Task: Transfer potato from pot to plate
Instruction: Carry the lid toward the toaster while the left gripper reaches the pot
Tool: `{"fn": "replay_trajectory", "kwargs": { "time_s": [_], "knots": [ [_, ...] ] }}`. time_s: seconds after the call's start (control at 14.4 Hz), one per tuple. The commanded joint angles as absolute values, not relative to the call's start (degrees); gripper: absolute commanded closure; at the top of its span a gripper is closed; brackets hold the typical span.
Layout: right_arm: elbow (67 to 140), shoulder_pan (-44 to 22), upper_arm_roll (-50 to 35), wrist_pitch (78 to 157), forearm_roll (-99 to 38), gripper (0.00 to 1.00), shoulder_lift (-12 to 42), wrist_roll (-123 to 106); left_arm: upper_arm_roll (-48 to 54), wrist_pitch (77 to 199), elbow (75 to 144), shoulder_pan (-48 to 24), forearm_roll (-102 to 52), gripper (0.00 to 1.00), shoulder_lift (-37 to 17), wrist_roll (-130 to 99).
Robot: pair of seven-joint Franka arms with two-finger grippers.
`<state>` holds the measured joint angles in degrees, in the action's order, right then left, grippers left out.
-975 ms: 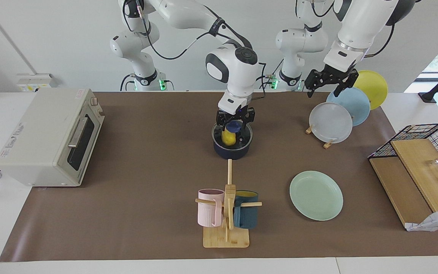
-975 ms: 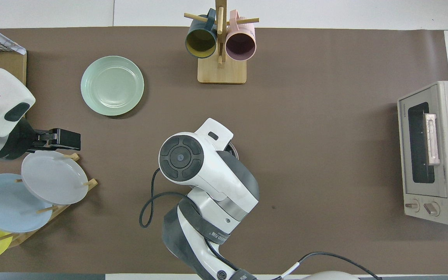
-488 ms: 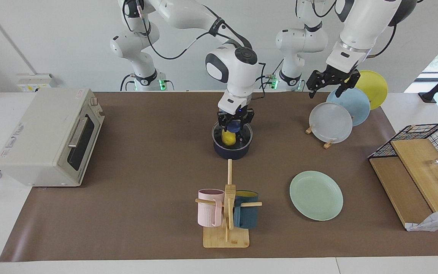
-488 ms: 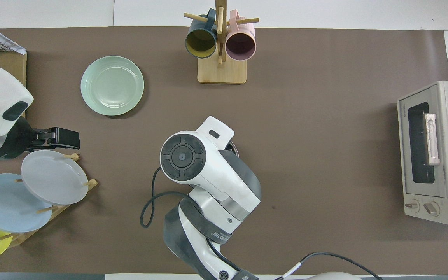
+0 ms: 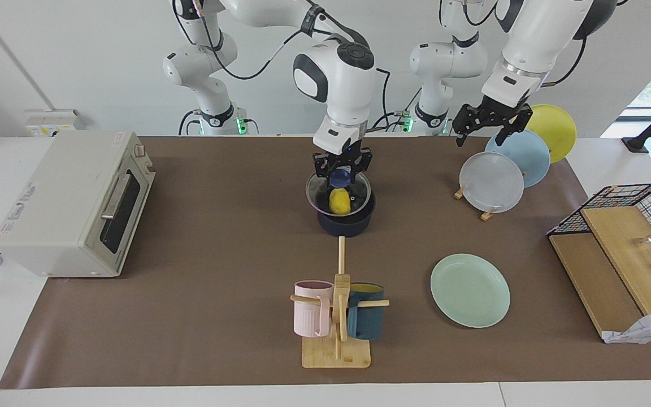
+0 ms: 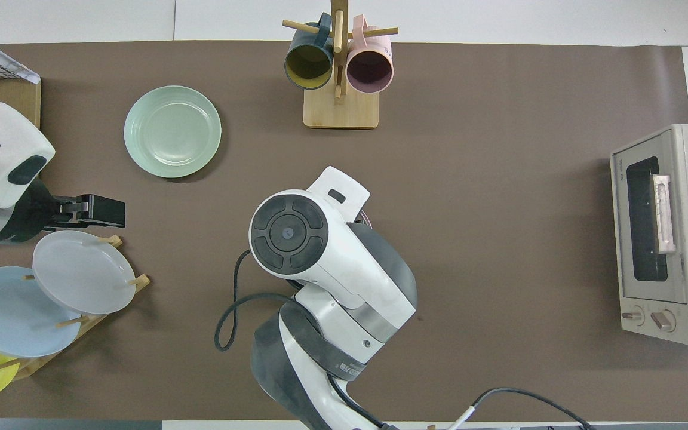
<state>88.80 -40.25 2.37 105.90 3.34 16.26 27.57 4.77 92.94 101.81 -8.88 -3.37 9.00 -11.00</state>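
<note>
The potato (image 5: 339, 202) lies inside the pot (image 5: 346, 226), a yellow lump seen through a glass lid (image 5: 313, 195) that hangs just above the pot's rim. The lid's blue knob (image 5: 340, 178) sits directly over the potato, and the right gripper (image 5: 341, 171) is clamped on that knob with its fingers pointing straight down. The gripper holds the lid and not the potato: the potato rests below it in the pot, apart from the fingertips, with the glass between them. In the overhead view the right arm's wrist covers the pot, the lid and the potato.

The pot stands about midway along the brown table mat (image 5: 218, 237). The plate (image 5: 470, 290) lies flat and bare, farther from the robots than the pot and toward the left arm's end of the table. A wooden mug rack (image 5: 337, 353) with a pink mug (image 5: 311, 308) and a dark blue mug (image 5: 366, 320) stands farther from the robots than the pot.

The left gripper (image 5: 492, 129) waits with its fingers spread apart, holding nothing, over a rack of grey, light-blue and yellow plates (image 5: 492, 182). A toaster oven (image 5: 71, 203) sits at the right arm's end.
</note>
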Motion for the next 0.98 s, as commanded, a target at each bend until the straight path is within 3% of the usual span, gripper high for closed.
{"fn": "replay_trajectory", "kwargs": {
  "time_s": [0.0, 0.35, 0.56, 0.91],
  "knots": [
    [89.12, -33.69, 1.85, 103.89, 3.16, 0.85, 14.51, 17.79, 4.31, 95.01, 104.15, -12.55, -4.48, 0.0, 9.85, -13.35],
    [92.89, -20.6, 1.76, 103.97, 2.9, 0.85, 13.36, 0.47, 4.31, 102.81, 109.94, -22.21, -4.57, 0.0, 8.97, -26.25],
    [96.49, -15.48, 1.76, 105.11, 2.81, 0.85, 12.22, -6.49, 4.31, 110.54, 111.97, -28.9, -4.57, 0.0, 3.98, -36.71],
    [113.44, -9.32, 1.85, 120.92, 2.81, 0.83, 7.04, -11.51, 4.22, 117.16, 111.62, -34.19, -4.4, 0.0, -5.17, -44.29]
  ]
}}
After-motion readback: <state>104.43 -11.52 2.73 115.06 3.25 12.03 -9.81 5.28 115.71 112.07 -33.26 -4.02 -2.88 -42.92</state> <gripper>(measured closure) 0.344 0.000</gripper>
